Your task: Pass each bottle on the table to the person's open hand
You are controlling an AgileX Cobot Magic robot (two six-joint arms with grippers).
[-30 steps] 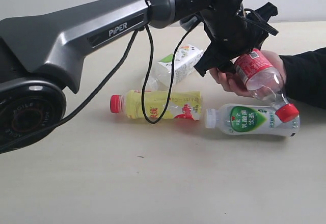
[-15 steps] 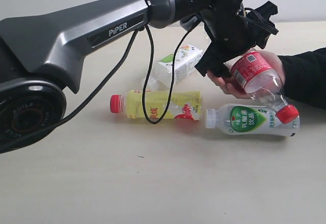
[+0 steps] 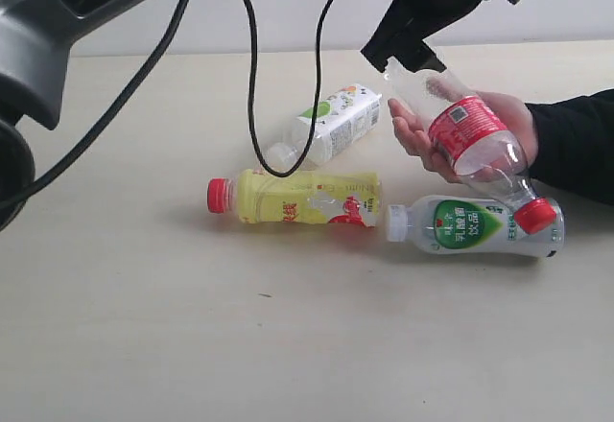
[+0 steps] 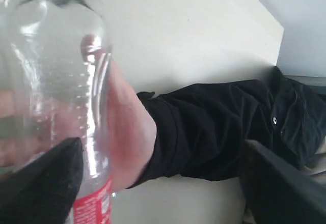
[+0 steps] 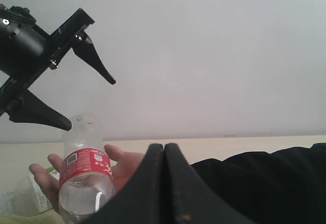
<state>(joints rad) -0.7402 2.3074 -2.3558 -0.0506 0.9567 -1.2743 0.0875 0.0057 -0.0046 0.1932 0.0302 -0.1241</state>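
The clear bottle with the red label (image 3: 475, 144) lies slanted in the person's open hand (image 3: 508, 120), cap down toward the table. My left gripper (image 3: 443, 14) hangs above it, open, jaws spread wide. One finger (image 3: 384, 53) is close beside the bottle's base. The left wrist view shows the same bottle (image 4: 56, 81) over the palm (image 4: 127, 132). The yellow bottle (image 3: 297, 199), the green-white labelled bottle (image 3: 470, 225) and the squarish white bottle (image 3: 331, 125) lie on the table (image 3: 192, 326). My right gripper (image 5: 164, 150) is shut and empty, and it faces the hand (image 5: 125, 165).
The person's black sleeve (image 3: 576, 144) comes in from the right edge. A black cable (image 3: 254, 105) from the left arm hangs down to the squarish and yellow bottles. The pale wall (image 5: 204, 56) stands behind the table.
The left gripper's jaws have opened and it has risen off the hand. The red-label bottle stays in the palm. The other bottles have not moved.
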